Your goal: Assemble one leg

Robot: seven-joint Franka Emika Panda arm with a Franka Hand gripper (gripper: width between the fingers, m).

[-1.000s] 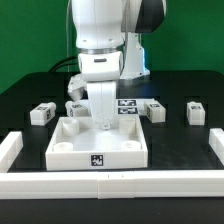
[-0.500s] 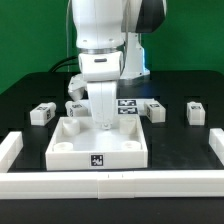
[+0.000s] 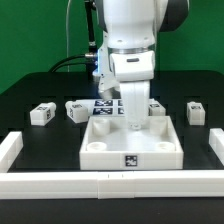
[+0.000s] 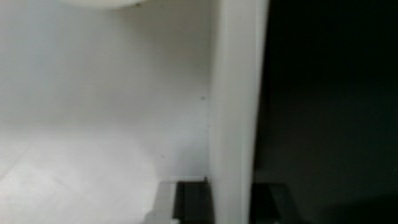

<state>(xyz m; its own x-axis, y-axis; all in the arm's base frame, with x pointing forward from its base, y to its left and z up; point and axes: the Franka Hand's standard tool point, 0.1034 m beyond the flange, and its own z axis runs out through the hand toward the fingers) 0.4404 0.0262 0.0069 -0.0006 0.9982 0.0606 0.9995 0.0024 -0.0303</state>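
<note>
The large white tray-like piece [image 3: 100, 150] lies on the black table in front of the arm. My gripper [image 3: 133, 122] points straight down into it, near its back wall. In the wrist view the gripper [image 4: 237, 205] has a dark finger [image 4: 192, 205] on each side of the tray's upright white wall [image 4: 235, 100], shut on it. Three small white legs with marker tags lie loose: two on the exterior view's left [image 3: 41, 114] [image 3: 77, 109] and one on the right [image 3: 195, 111]. A fourth leg [image 3: 157, 106] shows partly behind the arm.
The marker board [image 3: 106, 104] lies behind the tray, partly hidden by the arm. White border rails stand at the left [image 3: 10, 150], the front [image 3: 110, 184] and the right [image 3: 214, 146] of the table.
The arm and the tray it grips have shifted together toward the exterior view's right. The loose legs have stayed in place.
</note>
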